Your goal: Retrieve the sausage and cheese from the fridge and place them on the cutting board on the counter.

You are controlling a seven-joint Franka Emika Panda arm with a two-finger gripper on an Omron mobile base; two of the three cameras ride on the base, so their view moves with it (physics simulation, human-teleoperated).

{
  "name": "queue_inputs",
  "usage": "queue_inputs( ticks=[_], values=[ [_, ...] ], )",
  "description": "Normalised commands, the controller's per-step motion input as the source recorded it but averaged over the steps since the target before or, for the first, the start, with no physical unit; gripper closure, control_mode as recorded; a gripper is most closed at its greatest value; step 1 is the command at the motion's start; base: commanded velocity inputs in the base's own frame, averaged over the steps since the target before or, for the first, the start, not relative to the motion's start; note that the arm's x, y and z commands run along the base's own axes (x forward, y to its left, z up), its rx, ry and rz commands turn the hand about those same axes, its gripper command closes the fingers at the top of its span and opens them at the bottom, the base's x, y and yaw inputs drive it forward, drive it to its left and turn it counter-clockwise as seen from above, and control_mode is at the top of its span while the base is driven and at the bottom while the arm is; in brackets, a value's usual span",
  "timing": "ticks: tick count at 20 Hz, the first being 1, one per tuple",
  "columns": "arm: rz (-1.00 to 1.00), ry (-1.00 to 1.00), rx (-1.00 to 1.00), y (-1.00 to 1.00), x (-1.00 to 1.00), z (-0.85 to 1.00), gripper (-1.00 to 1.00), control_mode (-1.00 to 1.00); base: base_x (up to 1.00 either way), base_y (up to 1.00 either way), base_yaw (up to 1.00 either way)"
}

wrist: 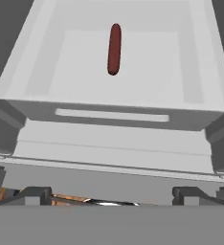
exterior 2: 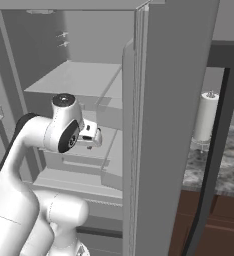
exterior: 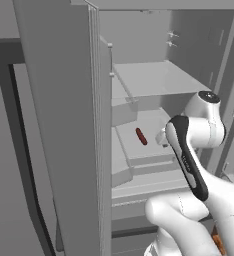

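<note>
A white paper towel roll point(exterior 2: 207, 119) stands upright on a small stand, seen through the gap beyond the open door's edge in the right base view. A small orange-brown object point(exterior: 219, 244) peeks out at the bottom right corner of the left base view; what it is cannot be told.

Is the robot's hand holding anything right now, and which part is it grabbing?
Nothing. The gripper is open and empty, and the sausage lies apart from it on a shelf in the fridge.
</note>
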Motion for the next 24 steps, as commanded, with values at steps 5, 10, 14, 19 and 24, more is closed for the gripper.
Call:
queue_inputs(
  ticks=[5,10,14,19,24],
  values=[
    [0.00,0.00,0.00,0.09,0.33,-0.35,-1.00,-1.00,0.00,0.00,0.00],
    [0.00,-0.01,0.00,0.14,0.44,-0.21,-1.00,-1.00,0.00,0.00,0.00],
    [0.00,0.00,0.03,0.05,0.41,-0.02,-1.00,-1.00,0.00,0.00,0.00],
    [0.00,0.00,0.01,0.00,0.43,-0.01,-1.00,-1.00,0.00,0.00,0.00],
    [0.00,0.00,0.00,0.02,0.32,-0.19,-1.00,-1.00,0.00,0.00,0.00]
  ],
)
